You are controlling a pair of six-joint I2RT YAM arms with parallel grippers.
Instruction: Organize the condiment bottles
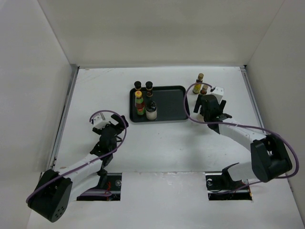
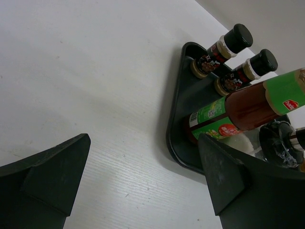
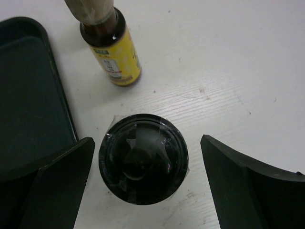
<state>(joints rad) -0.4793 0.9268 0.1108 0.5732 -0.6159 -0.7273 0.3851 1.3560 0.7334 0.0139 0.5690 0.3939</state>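
On the white tabletop (image 1: 157, 152), toward its rear middle, a flat black tray (image 1: 169, 102) is laid, and four of the condiment bottles are stood upright along its left side. At the rear left corner the first dark brown bottle (image 2: 221, 47) and the second dark brown bottle (image 2: 248, 71) are set side by side. Each is short, capped in black, banded white at the neck and wrapped in a dark label with red markings. Just in front of them the taller red bottle (image 1: 139, 105) is placed; its red-brown contents, green label with a red logo and yellow cap can be made out. Beside it, to its right, a squat pale jar (image 1: 151, 112) with a dark cap is stood.

Off the tray, on the tabletop past its rear right corner, two slim yellow-labelled bottles (image 1: 198, 82) are kept close together. On the nearer one (image 3: 112, 52), dark glass, a yellow printed label and a brown cap are shown.

A second jar (image 3: 143, 157) is viewed from straight above, and only its glossy black round lid under clear film is visible. It stands on the tabletop just right of the tray's edge. It is flanked by the right fingers (image 3: 248, 186), which are spread wide with a gap left on either side, so nothing is gripped.

The left fingers (image 2: 47, 181) are likewise spread wide and empty, held over bare tabletop near the tray's front left corner.
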